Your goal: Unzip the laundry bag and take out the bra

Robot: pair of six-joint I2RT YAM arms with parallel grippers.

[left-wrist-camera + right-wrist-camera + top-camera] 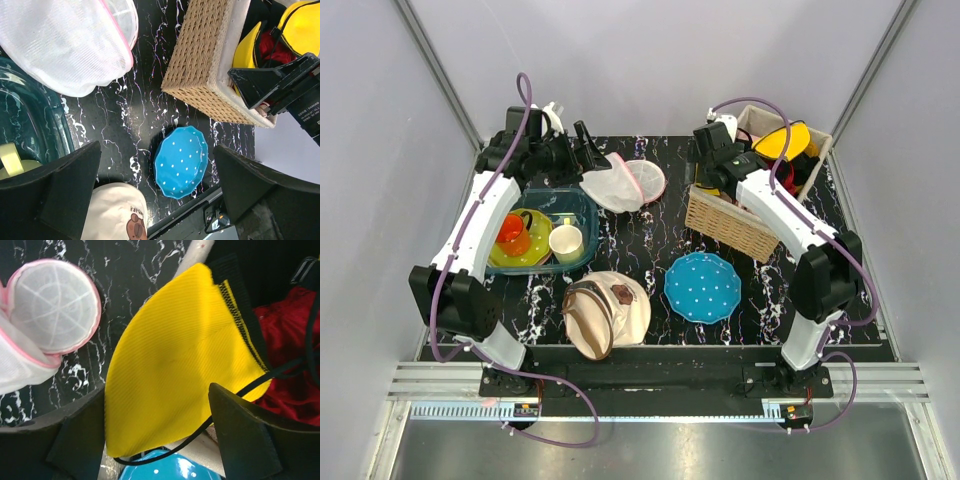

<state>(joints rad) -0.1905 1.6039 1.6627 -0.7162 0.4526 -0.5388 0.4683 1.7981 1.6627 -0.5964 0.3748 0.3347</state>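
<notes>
At 9 o'clock on the mat we have a blue glass dish (582,205) of cups. Just past it, towards 11, the left gripper (157,150) hangs with its jaws spread as wide as they go and nothing between them. The laundry bag (620,185) lies right beside it at 11 o'clock. It looks unzipped to us, its two pink-rimmed mesh halves fallen apart like a shell.

Moving right, the blue dotted plate (702,287) sits at 5 o'clock and the wicker basket (730,225) at 1 to 2 o'clock. The yellow bra (785,140) is in that basket, well apart from the bag and next to some red fabric (290,350). The right gripper (157,387) is over it, jaws wide apart around one cup, and we see no pinch on the cloth.

Our worry is the bra's thin black strap (280,370), which runs across the near jaw. If that arm lifts away, we judge the strap could catch a finger and drag the bra, or the red fabric, back out. The left arm could also nudge the light bag off the mat.

For writing, the beige canvas bag (115,215) carries a bear patch whose lettering is too small to read. The small white print on the right arm's housing (307,107) seems to include "HANDS".
</notes>
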